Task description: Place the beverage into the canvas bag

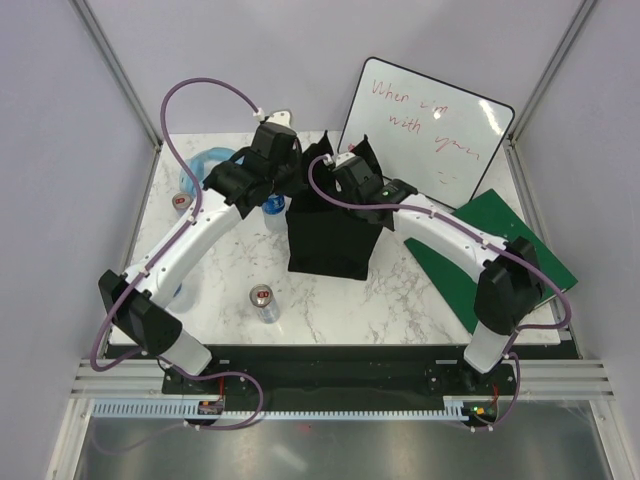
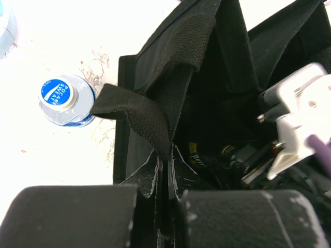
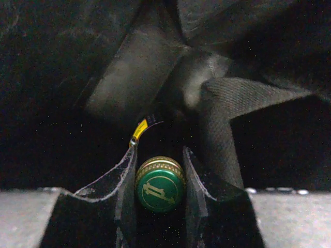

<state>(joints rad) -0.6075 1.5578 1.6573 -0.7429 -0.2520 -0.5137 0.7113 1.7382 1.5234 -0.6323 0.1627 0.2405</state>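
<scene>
The beverage, a green-capped bottle point(image 3: 160, 184), is down inside the black canvas bag point(image 1: 330, 240), clamped between the fingers of the right gripper point(image 3: 159, 155). The left gripper point(image 2: 165, 157) is pinched together on the bag's handle strap point(image 2: 137, 108) near its 10 o'clock rim. A blue-capped bottle point(image 2: 64, 99) stands at the bag's 9 o'clock, and a can point(image 1: 263, 300) at 7 o'clock.

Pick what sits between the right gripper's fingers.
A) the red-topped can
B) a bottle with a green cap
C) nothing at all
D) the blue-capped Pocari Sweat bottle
B: in the right wrist view the right gripper has its fingers on either side of the green-capped bottle, down in the dark inside of the canvas bag.
</scene>
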